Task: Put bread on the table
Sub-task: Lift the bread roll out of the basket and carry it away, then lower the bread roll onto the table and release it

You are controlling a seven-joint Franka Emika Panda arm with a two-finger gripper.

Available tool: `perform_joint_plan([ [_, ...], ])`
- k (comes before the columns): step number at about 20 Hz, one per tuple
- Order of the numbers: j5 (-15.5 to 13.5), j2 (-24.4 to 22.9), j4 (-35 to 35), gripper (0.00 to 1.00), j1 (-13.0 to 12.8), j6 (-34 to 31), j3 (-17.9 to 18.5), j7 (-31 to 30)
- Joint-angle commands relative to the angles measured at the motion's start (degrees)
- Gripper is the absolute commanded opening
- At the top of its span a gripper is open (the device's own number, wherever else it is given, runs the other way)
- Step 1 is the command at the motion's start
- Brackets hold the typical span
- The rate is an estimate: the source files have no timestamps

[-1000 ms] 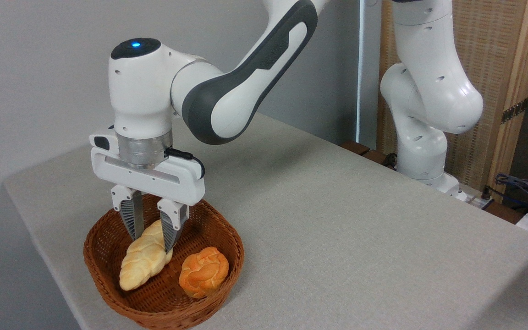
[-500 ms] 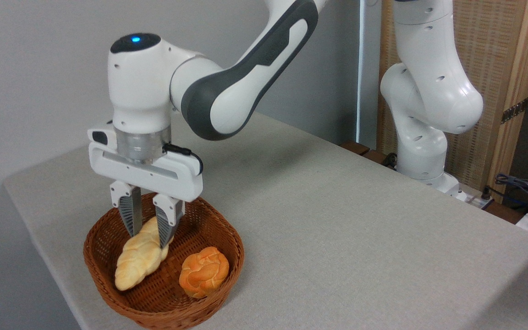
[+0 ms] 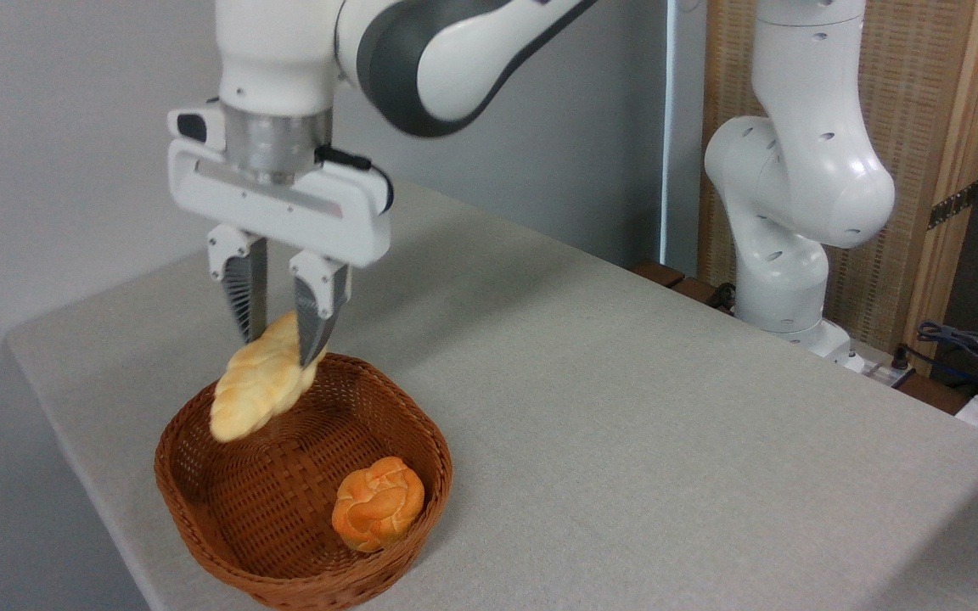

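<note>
At left of centre our claw (image 3: 281,327) is clamped on the upper end of the bread (image 3: 258,386), which hangs tilted above the basket (image 3: 226,501), so we risk it pivoting loose and dropping back beside the bun (image 3: 377,502) before reaching bare table (image 3: 625,424).

I note: table (image 3: 625,407) cover matt, cloth-like weave; basket (image 3: 421,441) brown woven wicker; arm (image 3: 795,187) glossy white plastic; bread (image 3: 255,386) smooth, pale.

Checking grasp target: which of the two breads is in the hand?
The long pale braided loaf, pinched near its upper end by the hand and hanging above the basket. The round orange bun lies in the basket.
</note>
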Motion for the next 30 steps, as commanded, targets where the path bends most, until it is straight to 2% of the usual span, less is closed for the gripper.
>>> perform_joint_plan([
  [1,-0.4,-5.3,-2.0,0.60,-0.5,-7.6,-0.7,2.4],
  [3,-0.4,-7.5,-3.4,0.60,-0.7,-10.6,-1.7,3.2],
  [9,-0.2,-11.0,-8.5,0.61,-0.8,-20.2,-7.0,10.7],
  [10,-0.2,-11.2,-9.3,0.68,-0.8,-20.4,-7.5,10.8],
  [12,-0.2,-11.1,-10.4,0.76,-0.8,-20.5,-9.2,10.8],
  [13,-0.2,-10.8,-10.6,0.96,-0.8,-20.5,-9.8,10.8],
  [14,-0.2,-10.4,-10.6,1.00,-0.8,-20.4,-10.4,10.8],
  [20,-0.1,-6.9,-10.2,1.00,-0.8,-19.4,-11.1,11.8],
  [24,1.9,-5.2,-10.2,1.00,-0.9,-19.4,-12.5,11.8],
  [27,2.0,-5.2,-9.4,1.00,-0.8,-19.3,-12.2,11.8],
  [30,2.0,-5.2,-5.7,1.00,0.3,-17.8,-11.0,11.8],
])
